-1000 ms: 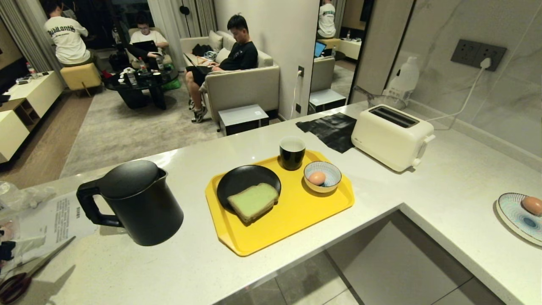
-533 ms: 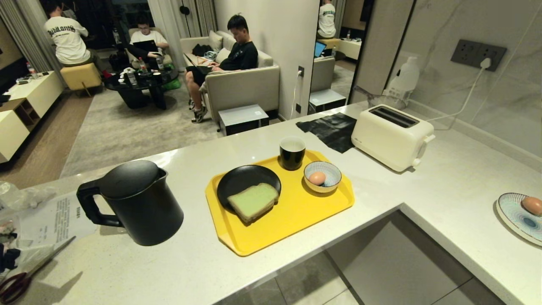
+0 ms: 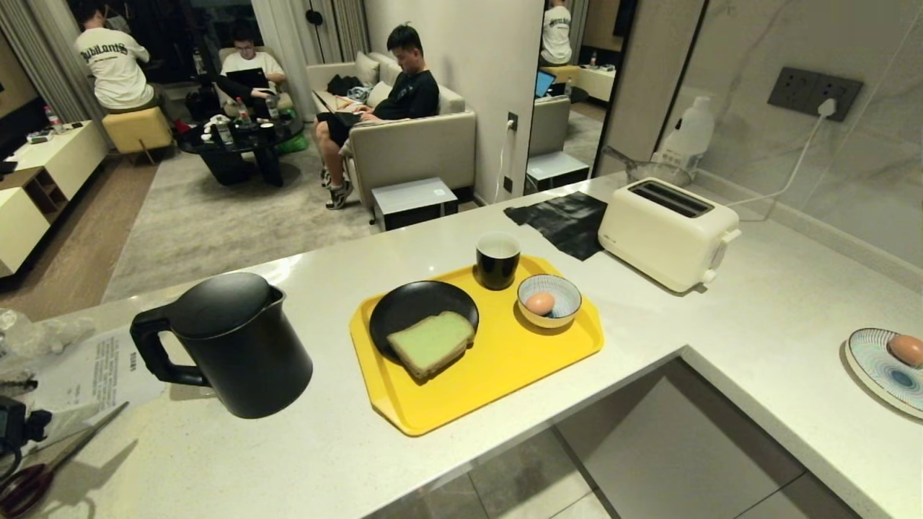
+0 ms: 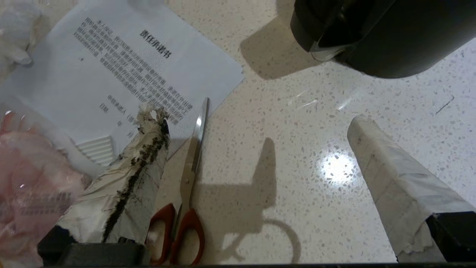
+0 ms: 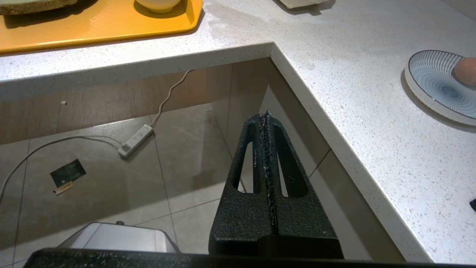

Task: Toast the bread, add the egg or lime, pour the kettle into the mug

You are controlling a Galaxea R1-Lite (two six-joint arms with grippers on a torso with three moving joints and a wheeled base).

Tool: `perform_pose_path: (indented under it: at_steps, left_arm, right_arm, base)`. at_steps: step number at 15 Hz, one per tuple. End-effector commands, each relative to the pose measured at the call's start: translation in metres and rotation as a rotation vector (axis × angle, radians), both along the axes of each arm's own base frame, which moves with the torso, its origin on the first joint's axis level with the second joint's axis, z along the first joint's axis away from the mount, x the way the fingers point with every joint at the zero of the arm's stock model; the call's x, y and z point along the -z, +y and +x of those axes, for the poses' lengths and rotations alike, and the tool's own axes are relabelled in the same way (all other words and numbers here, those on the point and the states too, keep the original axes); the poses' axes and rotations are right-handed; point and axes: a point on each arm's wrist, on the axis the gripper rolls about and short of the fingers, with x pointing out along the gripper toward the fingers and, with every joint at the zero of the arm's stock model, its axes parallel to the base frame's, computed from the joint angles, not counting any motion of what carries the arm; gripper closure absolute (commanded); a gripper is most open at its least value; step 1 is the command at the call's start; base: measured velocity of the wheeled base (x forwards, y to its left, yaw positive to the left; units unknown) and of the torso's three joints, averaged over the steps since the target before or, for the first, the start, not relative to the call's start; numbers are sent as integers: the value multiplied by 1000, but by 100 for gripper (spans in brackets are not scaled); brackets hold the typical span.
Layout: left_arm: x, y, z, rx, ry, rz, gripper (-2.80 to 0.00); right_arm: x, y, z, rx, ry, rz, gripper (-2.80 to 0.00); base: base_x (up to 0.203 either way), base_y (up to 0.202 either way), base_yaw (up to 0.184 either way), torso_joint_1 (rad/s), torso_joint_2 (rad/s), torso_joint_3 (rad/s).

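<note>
The bread (image 3: 431, 342), pale green with a tan crust, lies on a black plate (image 3: 404, 303) on the yellow tray (image 3: 505, 375). Behind it stands the black mug (image 3: 497, 259). The egg (image 3: 539, 303) rests in a striped bowl (image 3: 571, 290). Left of the tray stands the black kettle (image 3: 231, 346), its base also in the left wrist view (image 4: 390, 37). The cream toaster (image 3: 667, 231) is at the back right. No lime is in view. My left gripper (image 4: 256, 121) hovers open over bare counter near the kettle. My right gripper (image 5: 266, 113) is shut, parked below the counter's edge.
Red-handled scissors (image 4: 189, 178), a printed sheet (image 4: 122, 63) and a plastic bag (image 4: 26, 167) lie beside the left gripper. A second egg (image 3: 905, 349) sits on a striped plate (image 3: 876, 371) at far right. A black cloth (image 3: 562, 216) lies behind the tray. People sit in the room beyond.
The left gripper has pushed a little further into the head view at the far left edge, and its shadow on the counter has grown. Nothing else has moved.
</note>
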Motion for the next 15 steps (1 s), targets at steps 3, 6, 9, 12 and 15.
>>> perform_pose_path:
  at_steps: [3, 6, 9, 12, 15]
  left_arm:
    - [-2, -4, 17, 78, -34, -43, -280]
    - [-9, -6, 32, 80, -46, -75, -280]
    - [-8, -7, 42, 85, -34, -71, -280]
    - [-6, -11, 53, 89, -22, -90, -280]
    - [-2, -11, 65, 102, -18, -85, -280]
  right_arm:
    - [0, 0, 0, -1, 1, -1, 0]
    - [0, 0, 0, -1, 1, -1, 0]
    - [0, 0, 0, -1, 1, -1, 0]
    - [0, 0, 0, -1, 1, -1, 0]
    - [0, 0, 0, -1, 1, -1, 0]
  base:
    - [0, 0, 0, 0, 0, 0]
    - [0, 0, 0, 0, 0, 0]
    - [0, 0, 0, 0, 0, 0]
    - [0, 0, 0, 0, 0, 0]
    - [0, 0, 0, 0, 0, 0]
